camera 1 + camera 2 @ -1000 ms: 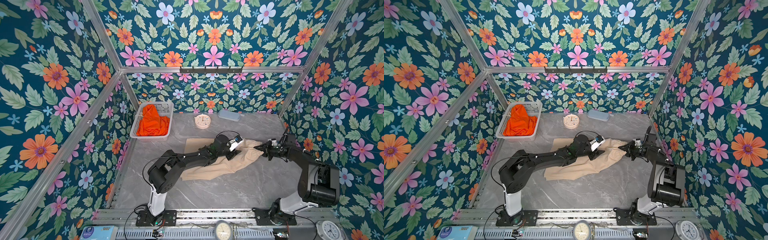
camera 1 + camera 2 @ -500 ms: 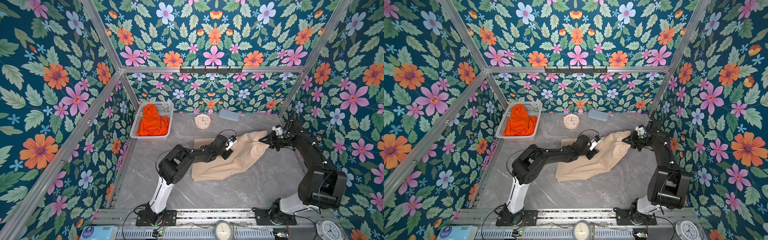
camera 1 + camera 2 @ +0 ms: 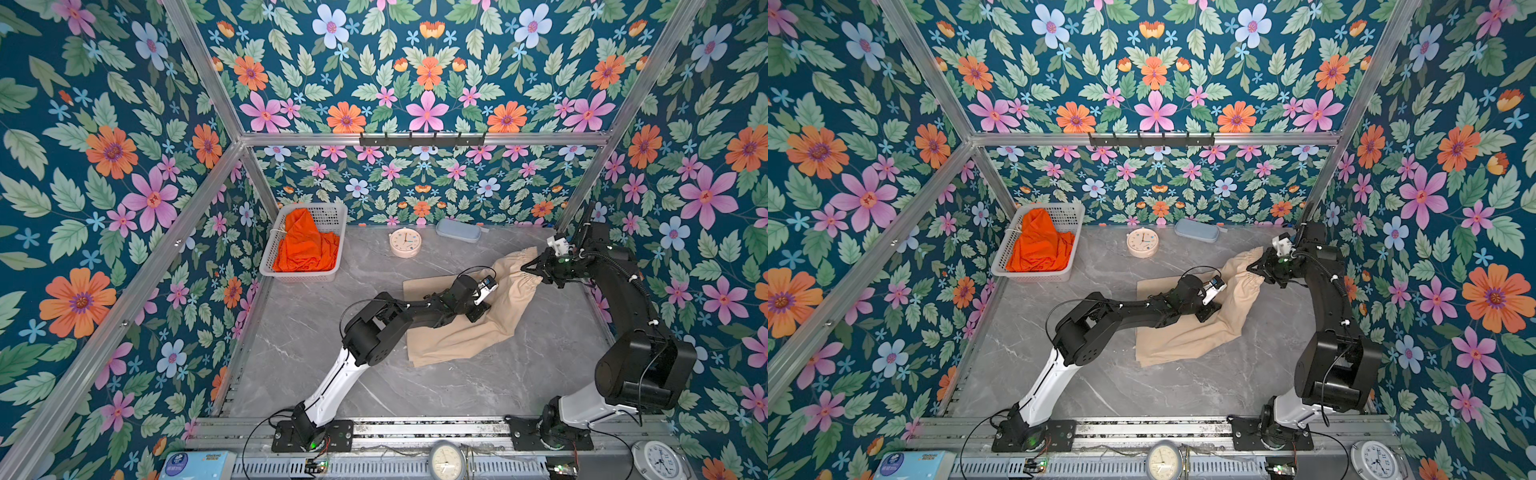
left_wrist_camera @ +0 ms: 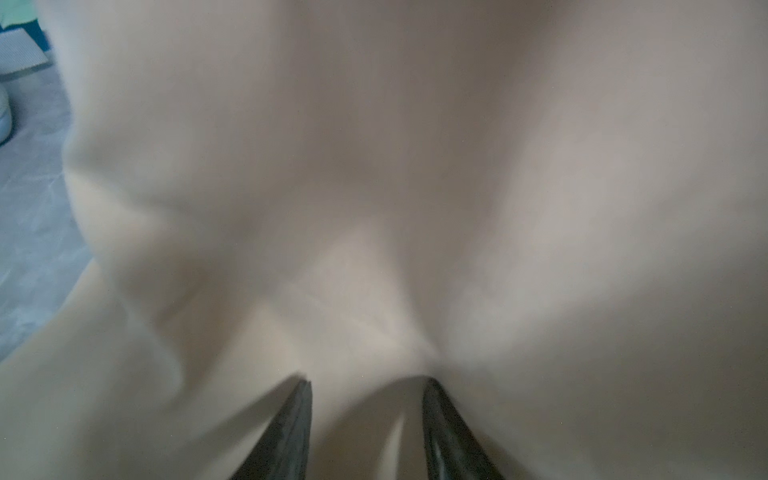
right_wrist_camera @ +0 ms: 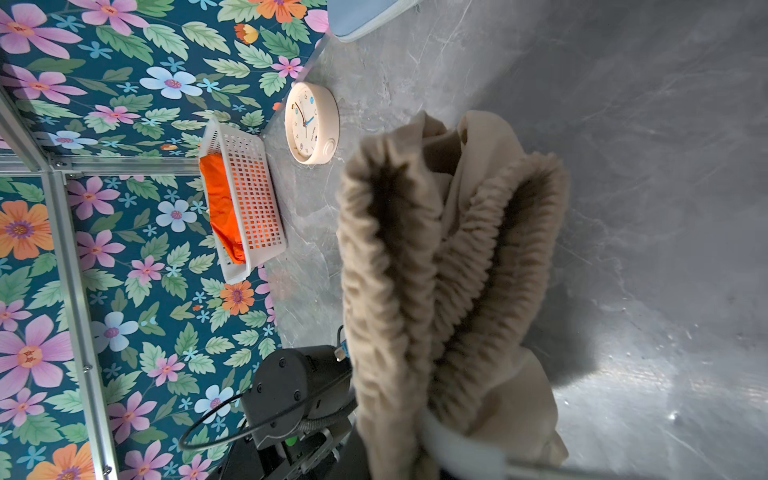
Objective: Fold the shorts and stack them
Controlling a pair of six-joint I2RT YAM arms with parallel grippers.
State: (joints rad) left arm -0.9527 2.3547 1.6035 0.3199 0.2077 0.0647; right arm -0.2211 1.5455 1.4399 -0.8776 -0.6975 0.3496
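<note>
1. My right end effector (image 3: 530, 266) is clamped on the gathered waistband of the beige shorts (image 3: 457, 336), holding that end above the surface (image 3: 415, 386). A hard tug could slip the elastic free.
2. The left end effector (image 4: 365, 382) is buried in beige cloth with its fingers apart. The wrist view is blurred, so I cannot tell whether it pinches a fold.
3. The right arm sits near the side wall (image 3: 685, 291), and the open room is frontward. The orange shorts (image 3: 305, 249) lie in the basket (image 3: 299, 276), well apart.

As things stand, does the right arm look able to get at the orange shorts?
Probably not: the right gripper is clamped on the beige shorts, and the orange shorts sit in the basket across the table.
</note>
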